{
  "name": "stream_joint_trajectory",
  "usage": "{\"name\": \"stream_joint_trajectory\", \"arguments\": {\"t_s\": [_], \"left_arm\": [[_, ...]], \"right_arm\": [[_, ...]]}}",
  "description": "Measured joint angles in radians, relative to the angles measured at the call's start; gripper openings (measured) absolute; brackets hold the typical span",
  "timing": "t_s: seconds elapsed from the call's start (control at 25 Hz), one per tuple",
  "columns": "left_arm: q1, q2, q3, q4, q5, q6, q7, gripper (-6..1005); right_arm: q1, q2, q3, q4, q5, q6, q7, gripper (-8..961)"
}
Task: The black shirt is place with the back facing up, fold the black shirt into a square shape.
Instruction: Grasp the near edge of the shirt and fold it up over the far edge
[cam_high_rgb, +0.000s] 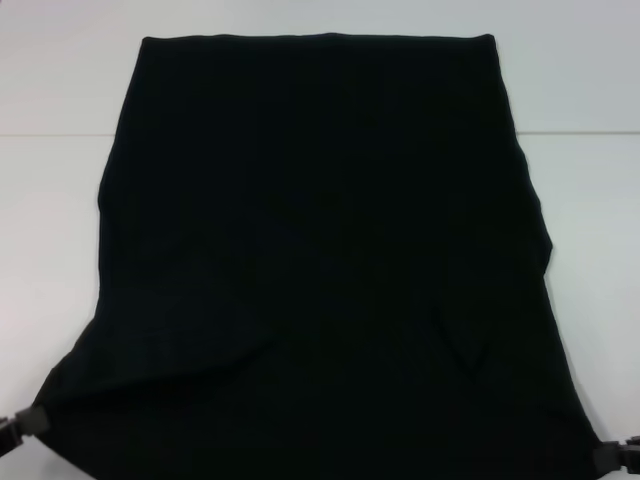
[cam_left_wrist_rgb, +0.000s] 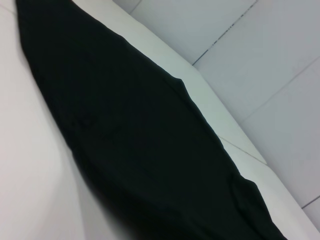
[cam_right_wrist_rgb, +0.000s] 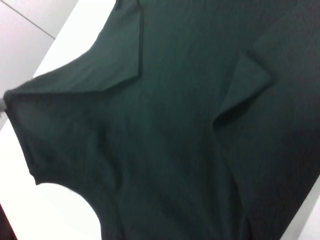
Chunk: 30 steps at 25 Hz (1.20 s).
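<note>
We see one black shirt (cam_high_rgb: 320, 250) spread on the white table (cam_high_rgb: 60, 200), no writing visible. Two grippers, left (cam_high_rgb: 22, 425) and right (cam_high_rgb: 618, 458), sit at its near corners; both are closed on the cloth.

The large black soft fabric shirt (cam_high_rgb: 320, 260) fills the frame's middle on the white flat surface (cam_high_rgb: 60, 200) (end effectors at both lower corners).

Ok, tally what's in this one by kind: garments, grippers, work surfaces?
Garments: 1, the black shirt
Grippers: 2, the left gripper and the right gripper, at the shirt's near corners
Work surfaces: 1, the white table
Total: 4
</note>
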Motion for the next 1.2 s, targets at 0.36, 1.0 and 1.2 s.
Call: {"name": "stream_joint_trajectory", "arguments": {"t_s": [0.36,1.0,1.2], "left_arm": [[0.040,-0.011,-0.002,0.005,0.009,0.045,0.007,47],[-0.145,0.037,-0.073,-0.089,-0.015,0.003,-0.038,48],[-0.291,0.090,-0.076,-0.226,-0.045,-0.175,-0.062,48]], "right_arm": [[-0.061,-0.014,0.061,0.009,-0.001,-0.029,-0.058,57],[0.073,-0.004,0.162,0.009,0.022,0.003,-0.051,57],[0.173,0.000,0.165,0.038,0.073,0.148,-0.004,58]]}}
